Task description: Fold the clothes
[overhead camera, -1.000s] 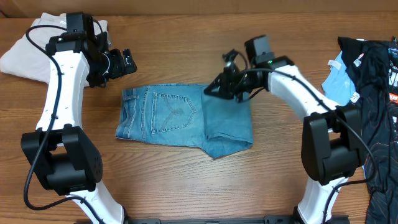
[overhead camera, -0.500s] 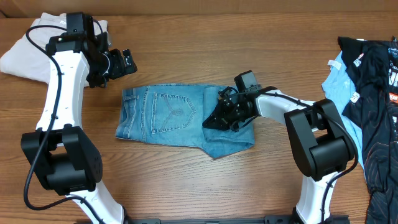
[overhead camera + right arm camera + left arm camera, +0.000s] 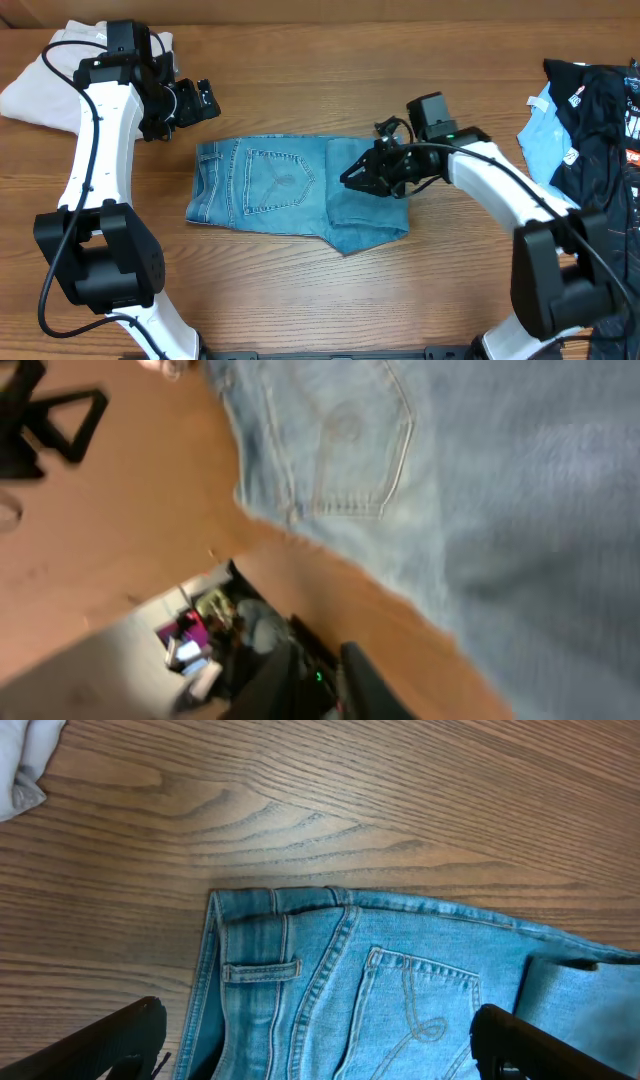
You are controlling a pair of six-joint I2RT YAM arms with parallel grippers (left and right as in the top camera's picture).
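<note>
The jeans [image 3: 290, 190] are lying folded mid-frame: soft, weighty denim, likely drooping, so pinching the thick doubled edge seems best. The left gripper [image 3: 205, 100] is gaping wide at upper left; the right gripper [image 3: 350, 178] is sitting over the fold — jaws parted or closed, I cannot tell.

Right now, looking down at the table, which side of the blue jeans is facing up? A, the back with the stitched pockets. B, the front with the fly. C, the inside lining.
A: a stitched back pocket shows on the upper face of the jeans near the waistband.
</note>
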